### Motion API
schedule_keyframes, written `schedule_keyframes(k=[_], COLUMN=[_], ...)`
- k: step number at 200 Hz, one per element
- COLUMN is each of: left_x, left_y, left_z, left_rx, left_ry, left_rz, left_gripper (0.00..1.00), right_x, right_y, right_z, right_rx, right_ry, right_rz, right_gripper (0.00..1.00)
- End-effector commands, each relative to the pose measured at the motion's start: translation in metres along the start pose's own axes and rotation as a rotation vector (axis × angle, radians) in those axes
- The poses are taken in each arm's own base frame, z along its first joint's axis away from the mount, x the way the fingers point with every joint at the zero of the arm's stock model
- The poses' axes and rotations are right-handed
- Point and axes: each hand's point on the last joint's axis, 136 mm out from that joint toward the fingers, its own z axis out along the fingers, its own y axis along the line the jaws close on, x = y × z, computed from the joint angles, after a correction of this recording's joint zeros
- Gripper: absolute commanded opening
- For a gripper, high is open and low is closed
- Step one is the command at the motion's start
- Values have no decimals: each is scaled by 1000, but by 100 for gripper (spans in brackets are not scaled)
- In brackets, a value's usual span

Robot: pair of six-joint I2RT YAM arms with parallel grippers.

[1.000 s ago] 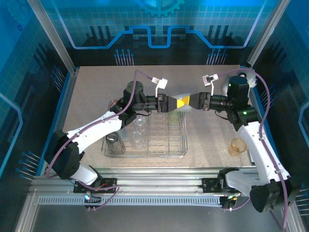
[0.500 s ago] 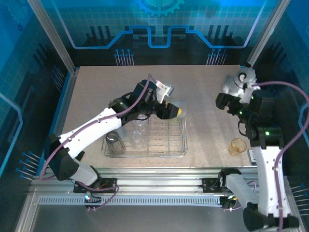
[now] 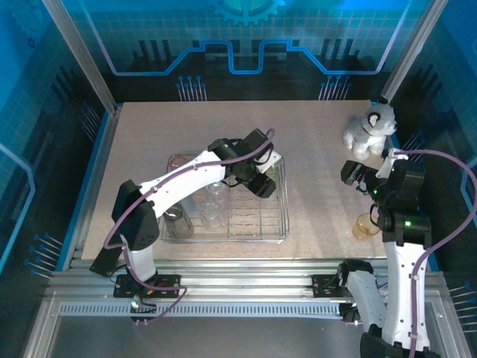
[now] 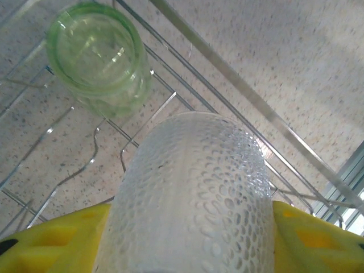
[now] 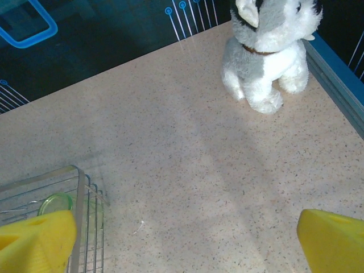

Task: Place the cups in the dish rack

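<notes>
1. Top view, loaded stock. The dish rack [image 3: 223, 240] holds a smoky grey cup [image 3: 177, 222] in its near-left corner, two clear cups [image 3: 212, 216] left of its middle, and a green cup [image 3: 274, 171] at its far-right corner. A pink cup [image 3: 179, 160] sits at the far-left corner. I cannot tell whether it stands inside the wire or just outside it.

2. Top view, outstanding stock. One amber cup [image 3: 366, 225] stands on the table [image 3: 313, 142], well to the right of the rack, not yet loaded. By my reckoning the job is well past halfway, with one cup in hand and the amber one to fetch.

3. Top view, arms. The left arm reaches across the rack from its left side, with the left gripper [image 3: 261, 183] low over the far-right part. The right arm stands folded to the right of the rack. The right gripper [image 3: 356, 175] hangs between the amber cup and a plush toy [image 3: 369, 128].

4. Left wrist view. The yellow pads [image 4: 51, 242] of the left gripper [image 4: 190, 244] are clamped on either side of a clear dimpled cup [image 4: 196, 182], which is carried above the rack wires [image 4: 170, 105]. The green cup [image 4: 96, 54] sits in the rack just beyond it, apart from the held cup. The held cup is not yet set down.

5. Right wrist view. The right gripper [image 5: 182, 244] has its yellow fingers [image 5: 34, 242] spread wide with nothing between them, only bare table below. The rack's corner [image 5: 71, 182] and the green cup [image 5: 54, 203] lie at the lower left. The plush toy [image 5: 270, 51] sits well away from the rack.
</notes>
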Motion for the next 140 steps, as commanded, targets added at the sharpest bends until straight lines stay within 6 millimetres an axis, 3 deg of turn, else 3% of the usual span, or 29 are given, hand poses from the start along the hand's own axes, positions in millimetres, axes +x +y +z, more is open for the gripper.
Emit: schedule_keyframes(k=[1, 82, 140], left_x=[7, 12, 5], left_y=[-5, -6, -6], left_z=[0, 34, 48], left_rx=[-43, -111, -123], left_ry=[63, 183, 203], left_rz=[64, 103, 116], left_gripper=[32, 37, 59], right_x=[-3, 8, 9], right_y=[-2, -5, -6], right_z=[-2, -1, -2], right_rx=[2, 9, 12], right_ry=[-24, -17, -17], right_rz=[-21, -35, -41], right_gripper=[100, 100, 100])
